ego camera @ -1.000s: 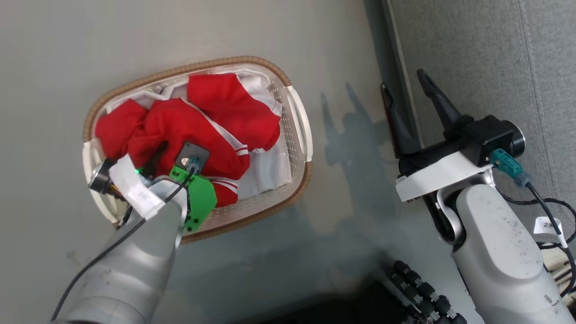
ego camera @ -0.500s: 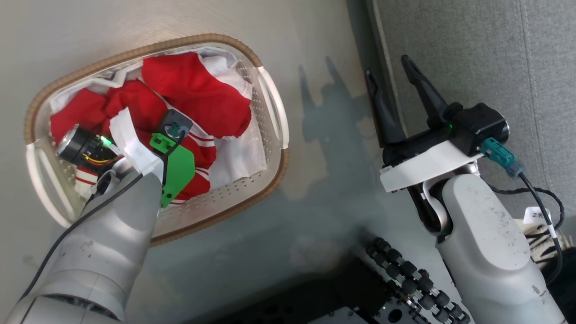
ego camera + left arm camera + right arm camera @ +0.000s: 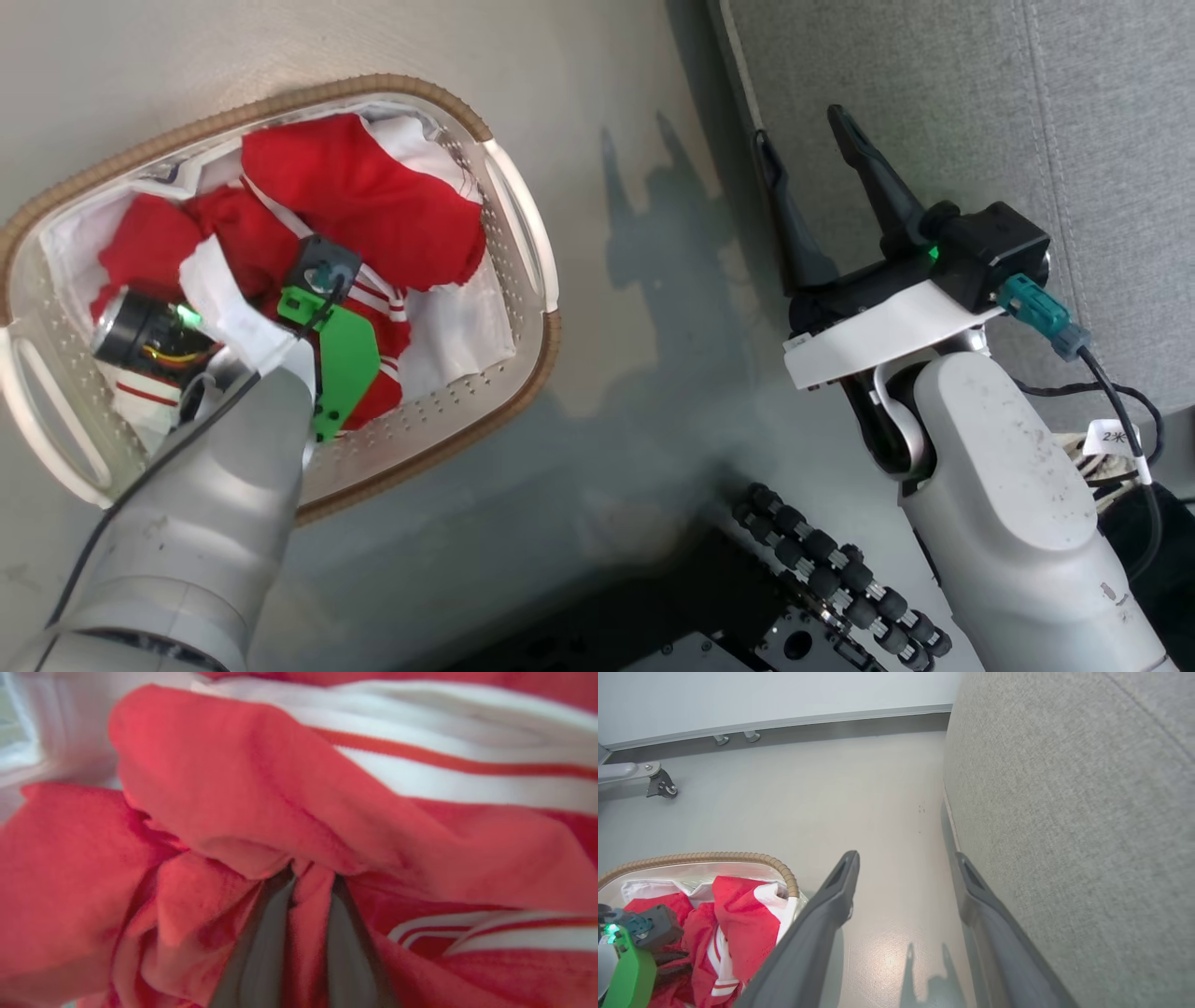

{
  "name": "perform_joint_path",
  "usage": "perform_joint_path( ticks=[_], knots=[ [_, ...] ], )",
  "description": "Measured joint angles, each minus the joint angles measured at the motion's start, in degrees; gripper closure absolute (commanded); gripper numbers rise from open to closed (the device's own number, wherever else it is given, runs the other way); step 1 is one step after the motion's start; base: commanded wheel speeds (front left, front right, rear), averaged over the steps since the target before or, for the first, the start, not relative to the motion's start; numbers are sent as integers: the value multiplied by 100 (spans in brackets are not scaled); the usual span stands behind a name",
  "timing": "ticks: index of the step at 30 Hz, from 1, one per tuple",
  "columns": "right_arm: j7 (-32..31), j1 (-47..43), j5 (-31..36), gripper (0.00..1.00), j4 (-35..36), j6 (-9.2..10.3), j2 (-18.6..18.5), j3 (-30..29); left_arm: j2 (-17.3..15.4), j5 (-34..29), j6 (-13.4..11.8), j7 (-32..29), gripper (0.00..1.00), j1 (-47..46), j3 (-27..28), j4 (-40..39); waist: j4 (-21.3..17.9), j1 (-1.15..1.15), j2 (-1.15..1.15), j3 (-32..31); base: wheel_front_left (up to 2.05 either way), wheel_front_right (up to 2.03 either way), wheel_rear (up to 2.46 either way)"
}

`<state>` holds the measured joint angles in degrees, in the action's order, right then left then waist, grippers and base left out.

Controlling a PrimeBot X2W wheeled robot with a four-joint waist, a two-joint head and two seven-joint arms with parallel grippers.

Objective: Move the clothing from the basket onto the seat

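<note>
Left end effector [image 3: 310, 879] pinches a fold of clothing [image 3: 243, 793] in the basket [image 3: 551, 331] for lifting; right end effector [image 3: 798, 126], upper right, spread beside the seat [image 3: 980, 84].

Left tool [image 3: 311, 879] pinched nearly together; right tool [image 3: 798, 126] spread wide apart.

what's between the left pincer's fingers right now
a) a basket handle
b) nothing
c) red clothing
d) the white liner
C: in the left wrist view the left pincer has its fingers nearly together, with a fold of the clothing, red, squeezed between them.
</note>
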<state>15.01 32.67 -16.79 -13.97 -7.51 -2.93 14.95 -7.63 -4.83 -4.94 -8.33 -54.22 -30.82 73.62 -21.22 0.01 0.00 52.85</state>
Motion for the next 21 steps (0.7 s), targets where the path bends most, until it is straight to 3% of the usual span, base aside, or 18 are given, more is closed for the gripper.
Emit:
perform_joint_path(
  ticks=[13,21],
  knots=[
    [1,-246,177,0,-172,0,-103,-209,346,818,147,1876,100,838,433,-263,336,0,0,-909,0,0,0],
    [1,-655,258,0,-281,0,-286,-316,452,1200,242,2310,100,1340,520,-762,699,-1,0,-1631,0,0,0]
  ],
)
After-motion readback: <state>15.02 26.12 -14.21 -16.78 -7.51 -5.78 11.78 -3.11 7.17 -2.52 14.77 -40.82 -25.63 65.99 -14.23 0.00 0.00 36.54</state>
